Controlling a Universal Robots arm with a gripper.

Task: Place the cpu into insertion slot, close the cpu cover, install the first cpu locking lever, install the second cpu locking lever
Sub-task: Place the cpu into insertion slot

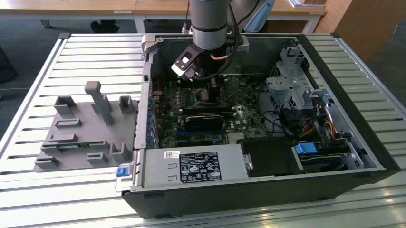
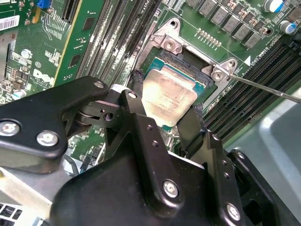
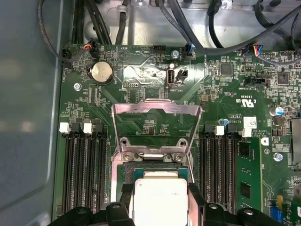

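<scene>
The cpu [image 2: 171, 94], a square chip with a silvery top, sits between the two black fingers of my gripper [image 2: 168, 93], which is shut on its opposite edges. It lies level directly over the insertion slot [image 2: 186, 57], whose black frame and green edge show around it. In the first wrist view the cpu [image 3: 160, 202] is just short of the slot's hinge side [image 3: 155, 165], with my gripper [image 3: 160, 188] around it. The cpu cover [image 3: 153, 106] stands raised and open behind the slot. A thin metal locking lever [image 2: 268, 89] sticks out beside the slot. In the exterior view my gripper [image 1: 192, 76] is inside the open computer case.
Long black memory slots [image 3: 84, 174] run on both sides of the socket. Cables [image 3: 188, 28] hang along the case wall beyond the board. A grey power supply box [image 1: 193, 166] fills the case's near side, a drive cage [image 1: 292, 90] its right. A grey fixture plate [image 1: 82, 128] lies outside.
</scene>
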